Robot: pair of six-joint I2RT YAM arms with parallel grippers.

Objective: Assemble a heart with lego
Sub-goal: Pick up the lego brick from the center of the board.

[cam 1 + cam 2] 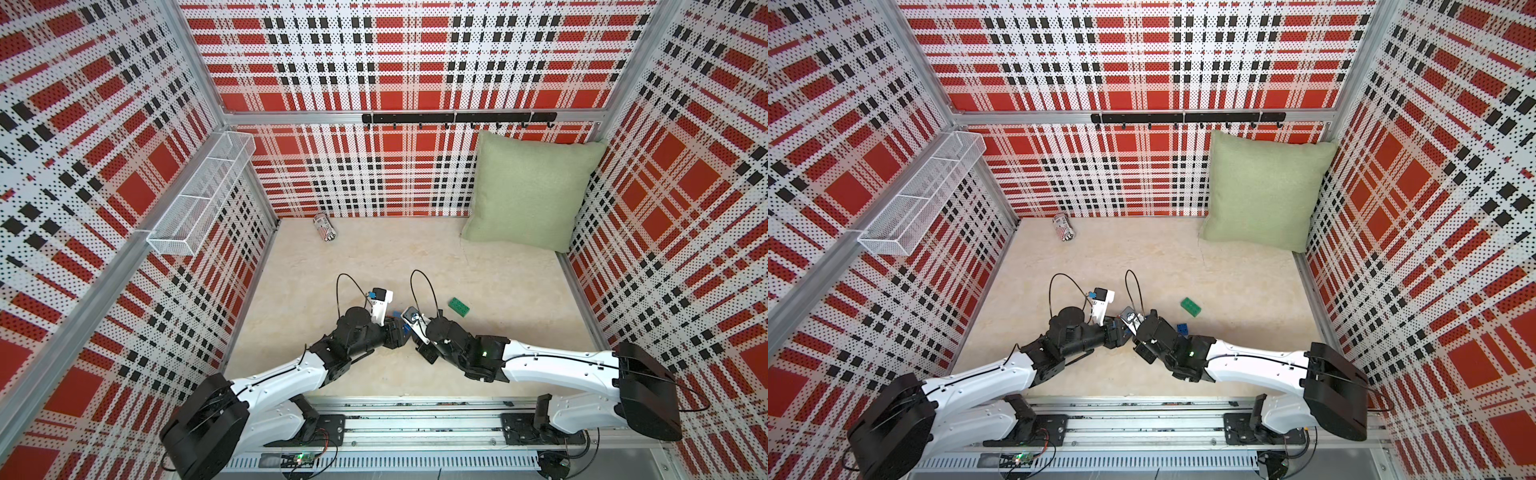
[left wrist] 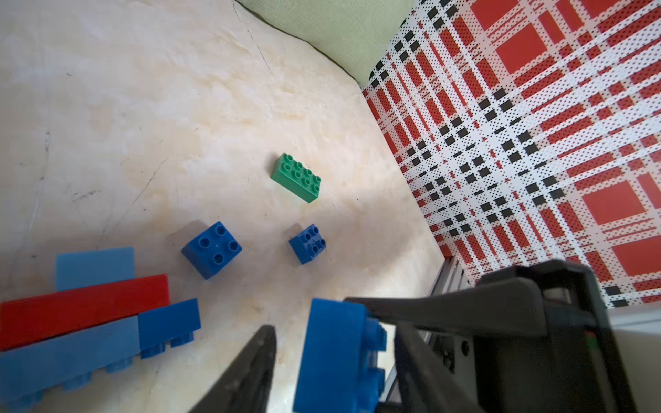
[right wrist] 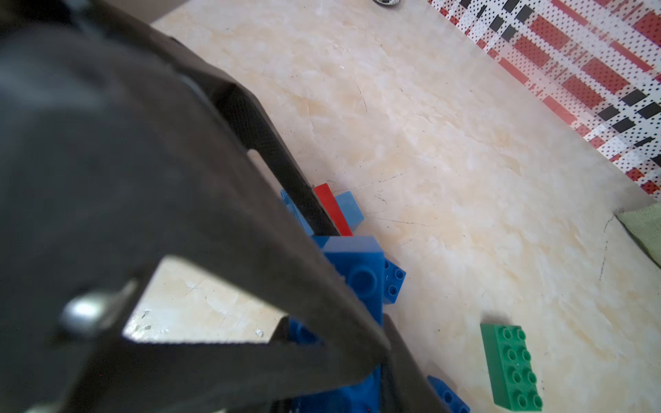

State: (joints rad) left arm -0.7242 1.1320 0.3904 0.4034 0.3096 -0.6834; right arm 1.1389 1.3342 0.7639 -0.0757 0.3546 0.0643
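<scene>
Two robot arms are meeting near the centre of the table (image 1: 374, 257), toward 6 o'clock, over a long blue brick (image 2: 336, 357) that is being held on edge, studs pointing sideways. The right gripper (image 3: 384, 343) is pinching it, with blue showing between its tips. The left gripper (image 2: 331, 318) is standing with jaws apart around it, one finger (image 2: 250, 375) sitting just shy of the plastic. The pose is looking like a handover, probably to re-grip the brick for pressing onto the heart (image 2: 82, 314), which is sitting just beside them, a red strip between blue pieces. Both top views are largely hiding that cluster under the wrists, while showing the green brick (image 1: 459, 308) lying at 2 o'clock from the grippers. Both wrist views are taking in two loose small blue bricks (image 2: 211, 249); in a top view only one small blue brick (image 1: 1182, 329) is showing.
</scene>
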